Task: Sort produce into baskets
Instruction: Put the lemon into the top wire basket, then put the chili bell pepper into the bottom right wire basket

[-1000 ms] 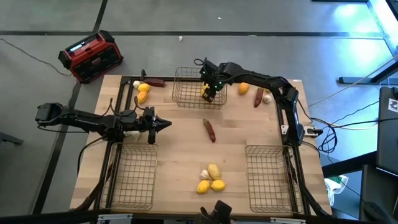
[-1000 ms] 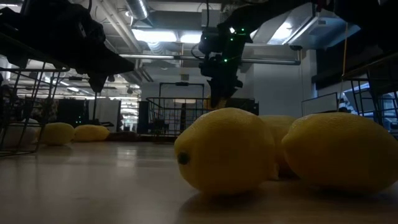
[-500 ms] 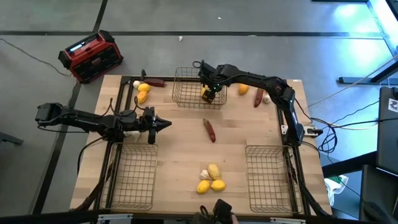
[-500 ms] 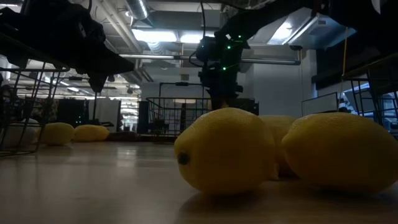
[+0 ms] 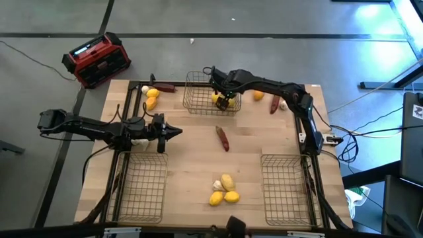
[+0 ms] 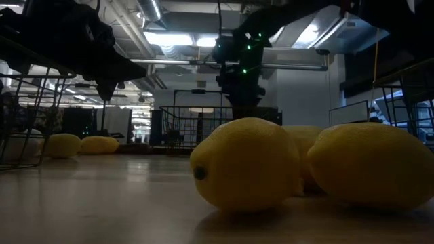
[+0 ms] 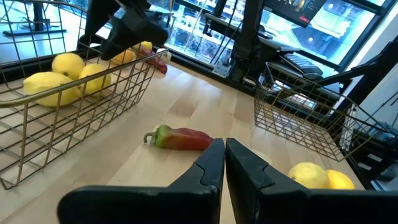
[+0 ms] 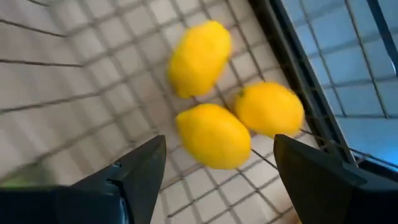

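The right gripper point(image 5: 223, 97) hangs above the far middle basket point(image 5: 198, 96), its fingers point(image 8: 134, 180) spread apart with nothing between them. Directly under the gap lie three yellow lemons point(image 8: 214, 134) on the basket's wire floor, bunched in its right near corner, so this drop looks finished and the gripper is free to lift straight up and out.

The next pick turns on what lies nearest that arm. Just right of the basket, on the far right of the tabletop point(image 5: 258, 142), sit an orange fruit point(image 5: 258, 94), a dark red chili point(image 5: 274, 104) and a white garlic bulb point(image 5: 284, 104). These are close to the right gripper and well apart from the left one. The chili's long axis runs roughly near-to-far, so the fingers would need to close across it from left and right.

The right arm reaches in from the right edge, stretched leftward over the far side. The left gripper point(image 5: 173, 131) waits at left centre, fingers pressed together and empty, pointing right toward another red chili point(image 5: 223, 138) lying mid-tabletop.
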Controlling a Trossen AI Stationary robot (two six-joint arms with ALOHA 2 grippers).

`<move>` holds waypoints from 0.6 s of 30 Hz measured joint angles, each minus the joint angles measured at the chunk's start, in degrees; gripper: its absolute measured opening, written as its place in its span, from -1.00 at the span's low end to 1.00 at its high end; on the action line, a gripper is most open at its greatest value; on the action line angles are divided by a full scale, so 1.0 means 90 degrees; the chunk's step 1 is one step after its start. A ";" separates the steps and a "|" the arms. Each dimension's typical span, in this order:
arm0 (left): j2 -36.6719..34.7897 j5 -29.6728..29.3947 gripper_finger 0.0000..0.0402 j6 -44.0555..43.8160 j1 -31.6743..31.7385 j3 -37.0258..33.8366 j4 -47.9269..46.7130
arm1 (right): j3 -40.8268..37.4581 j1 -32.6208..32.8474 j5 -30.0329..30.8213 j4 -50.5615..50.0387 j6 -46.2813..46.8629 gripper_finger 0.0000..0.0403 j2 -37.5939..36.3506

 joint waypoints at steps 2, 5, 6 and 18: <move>0.0000 0.0000 -0.94 0.0001 0.0000 0.0000 -0.0001 | 0.0187 0.0168 0.0007 -0.0201 -0.0012 0.46 0.0000; 0.0000 0.0000 -0.94 0.0000 -0.0001 0.0000 0.0002 | 0.0469 0.0456 0.0276 -0.0477 -0.0071 0.46 0.0000; 0.0000 0.0000 -0.94 0.0000 0.0000 0.0000 -0.0001 | 0.0568 0.0555 0.0441 -0.0599 -0.0138 0.46 0.0000; 0.0000 0.0000 -0.94 0.0017 -0.0002 0.0000 -0.0001 | 0.1514 0.1601 0.1316 -0.1598 -0.0345 0.46 -0.0010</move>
